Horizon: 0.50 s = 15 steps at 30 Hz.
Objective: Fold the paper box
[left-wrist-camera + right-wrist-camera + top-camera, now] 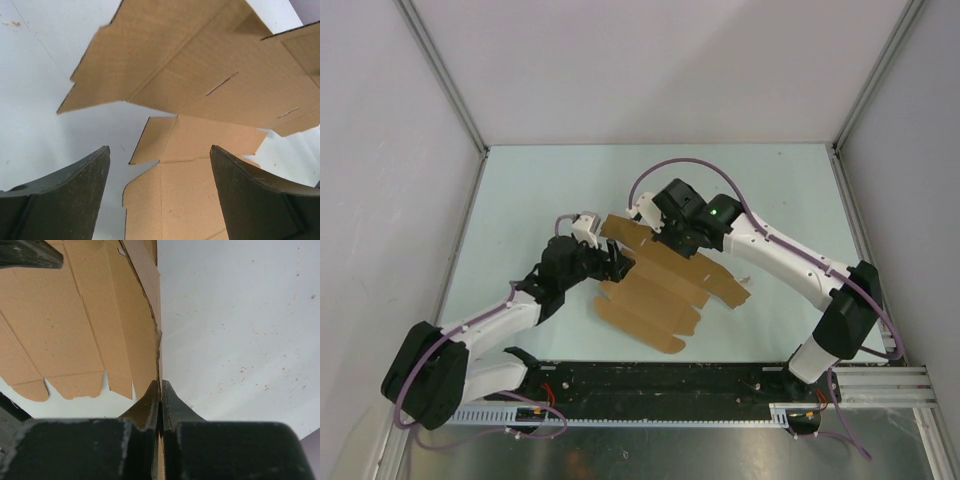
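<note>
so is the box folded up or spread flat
Mostly spread. The box is a flat die-cut sheet with flaps out and no walls formed; one edge is pinched in the shut right gripper.

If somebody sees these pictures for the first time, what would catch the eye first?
The flat brown paper box, an unfolded sheet with flaps and tabs, lies in the middle of the pale table between the two arms. The right fingers are shut on its far edge, which seems raised off the table. The left fingers stand open at its left side.
</note>
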Tool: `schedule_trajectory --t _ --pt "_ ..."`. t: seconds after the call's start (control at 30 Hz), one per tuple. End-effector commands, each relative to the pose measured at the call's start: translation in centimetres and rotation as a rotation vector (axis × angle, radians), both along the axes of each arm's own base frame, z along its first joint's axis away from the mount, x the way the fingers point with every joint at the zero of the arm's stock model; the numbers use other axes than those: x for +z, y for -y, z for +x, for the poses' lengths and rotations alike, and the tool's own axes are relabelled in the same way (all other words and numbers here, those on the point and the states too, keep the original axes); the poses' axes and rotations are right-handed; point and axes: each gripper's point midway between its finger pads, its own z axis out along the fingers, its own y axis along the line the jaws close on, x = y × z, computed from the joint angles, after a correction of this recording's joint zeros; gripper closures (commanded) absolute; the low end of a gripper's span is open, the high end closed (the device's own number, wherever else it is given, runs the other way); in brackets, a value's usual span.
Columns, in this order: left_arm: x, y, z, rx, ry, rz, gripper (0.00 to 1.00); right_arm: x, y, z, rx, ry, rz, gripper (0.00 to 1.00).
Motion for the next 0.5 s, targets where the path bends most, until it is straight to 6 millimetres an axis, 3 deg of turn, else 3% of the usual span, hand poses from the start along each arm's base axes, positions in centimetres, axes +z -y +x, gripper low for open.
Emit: schedule_trajectory --t 0.0,0.2,0.47 --pt "3.4 1.5 1.7 -0.036 0.103 -0.042 0.15 1.3 0.1 -0.6 0.014 -0.002 0.048 1.0" --pt "3.0 2.8 1.7 -0.098 0.088 -0.063 0.26 1.3 0.2 -0.6 0.012 -0.006 0.054 1.0" --pt "1.9 2.8 1.3 -0.115 0.071 -0.046 0.4 1.6 0.2 -0.5 0.011 -0.005 0.068 1.0"
